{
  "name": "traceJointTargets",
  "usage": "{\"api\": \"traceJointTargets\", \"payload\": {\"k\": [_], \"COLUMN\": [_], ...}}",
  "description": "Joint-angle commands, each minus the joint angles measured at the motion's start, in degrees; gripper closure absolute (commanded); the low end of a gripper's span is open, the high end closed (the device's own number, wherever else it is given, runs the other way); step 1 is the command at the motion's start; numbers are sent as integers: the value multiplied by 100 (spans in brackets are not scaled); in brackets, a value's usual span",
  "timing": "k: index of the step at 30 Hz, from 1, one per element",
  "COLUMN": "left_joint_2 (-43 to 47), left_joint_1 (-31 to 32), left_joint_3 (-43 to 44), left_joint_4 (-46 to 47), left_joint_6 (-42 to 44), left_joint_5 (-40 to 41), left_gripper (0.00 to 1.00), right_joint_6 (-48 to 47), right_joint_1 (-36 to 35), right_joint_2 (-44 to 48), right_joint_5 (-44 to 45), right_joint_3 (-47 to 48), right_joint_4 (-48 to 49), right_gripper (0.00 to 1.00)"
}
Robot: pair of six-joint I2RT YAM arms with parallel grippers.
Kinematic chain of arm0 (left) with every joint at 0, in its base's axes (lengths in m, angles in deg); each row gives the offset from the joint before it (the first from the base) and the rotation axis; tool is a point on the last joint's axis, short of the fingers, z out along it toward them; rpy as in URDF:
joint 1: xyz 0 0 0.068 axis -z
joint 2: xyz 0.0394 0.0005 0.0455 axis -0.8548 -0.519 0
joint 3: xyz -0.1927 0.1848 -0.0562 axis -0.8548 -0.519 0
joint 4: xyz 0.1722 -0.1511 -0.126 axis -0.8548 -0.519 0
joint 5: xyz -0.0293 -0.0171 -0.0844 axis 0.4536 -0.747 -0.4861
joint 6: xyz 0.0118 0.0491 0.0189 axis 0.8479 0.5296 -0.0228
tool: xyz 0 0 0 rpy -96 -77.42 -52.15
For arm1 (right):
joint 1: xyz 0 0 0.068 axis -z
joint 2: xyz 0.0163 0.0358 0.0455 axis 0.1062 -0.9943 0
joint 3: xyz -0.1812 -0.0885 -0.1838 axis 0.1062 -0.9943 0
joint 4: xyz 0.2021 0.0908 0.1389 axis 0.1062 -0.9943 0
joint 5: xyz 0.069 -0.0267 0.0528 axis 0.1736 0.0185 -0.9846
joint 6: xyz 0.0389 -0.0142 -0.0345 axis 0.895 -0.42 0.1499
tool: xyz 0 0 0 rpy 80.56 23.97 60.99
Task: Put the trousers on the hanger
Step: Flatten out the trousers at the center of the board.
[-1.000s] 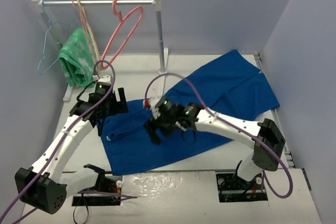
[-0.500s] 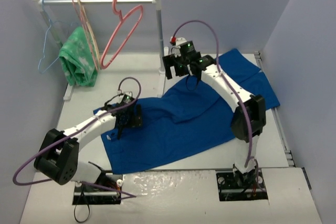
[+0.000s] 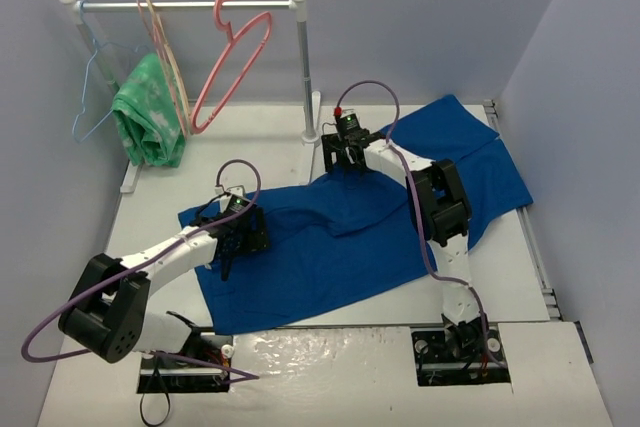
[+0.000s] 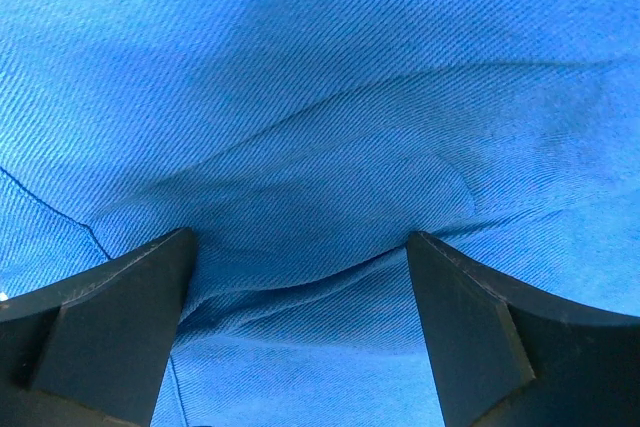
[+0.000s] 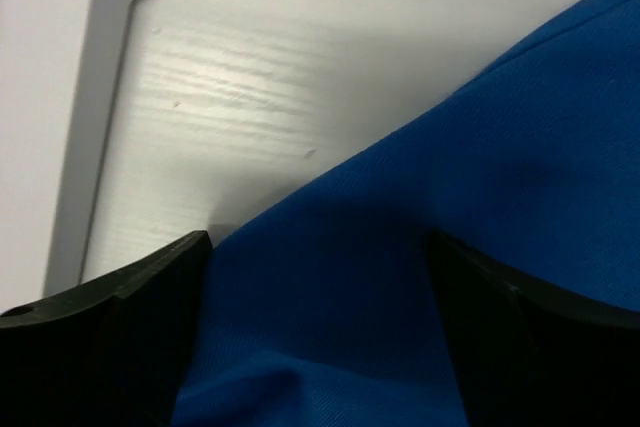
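The trousers [image 3: 380,217] lie spread flat on the white surface [image 3: 270,142], well apart from the pink hanger [image 3: 217,7], which hangs on the rail [image 3: 180,4]. The left fingers [image 4: 110,322] stand open over the trousers' near-left part, a raised fold between them. The right fingers [image 5: 120,342] are open too, straddling the cloth's far edge near the rack's post.
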Motion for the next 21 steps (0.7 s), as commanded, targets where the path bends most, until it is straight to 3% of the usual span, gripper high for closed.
{"api": "traceJointTargets", "payload": {"k": [1, 4, 6, 16, 19, 21], "left_joint_2": [96, 172, 197, 238, 245, 295], "left_joint_1": [47, 39, 39, 39, 39, 35], "left_joint_3": [-327, -390, -398, -383, -350, -286], "left_joint_4": [-143, -172, -180, -207, -242, -305], "left_joint_6": [-520, -520, -512, -532, -560, -573], "left_joint_5": [-739, -703, -694, -542, -458, -325], "left_gripper": [17, 17, 17, 17, 17, 17], "right_joint_6": [338, 299, 223, 303, 397, 453], "right_joint_1": [398, 500, 525, 692, 743, 790], "right_joint_2": [359, 322, 298, 873, 752, 532], "right_joint_5": [323, 179, 66, -735, -801, -872], "right_joint_3": [-413, -313, -109, 744, 1128, 1371], "right_joint_4": [544, 586, 578, 936, 1026, 1021], "right_gripper": [28, 66, 97, 99, 93, 81]}}
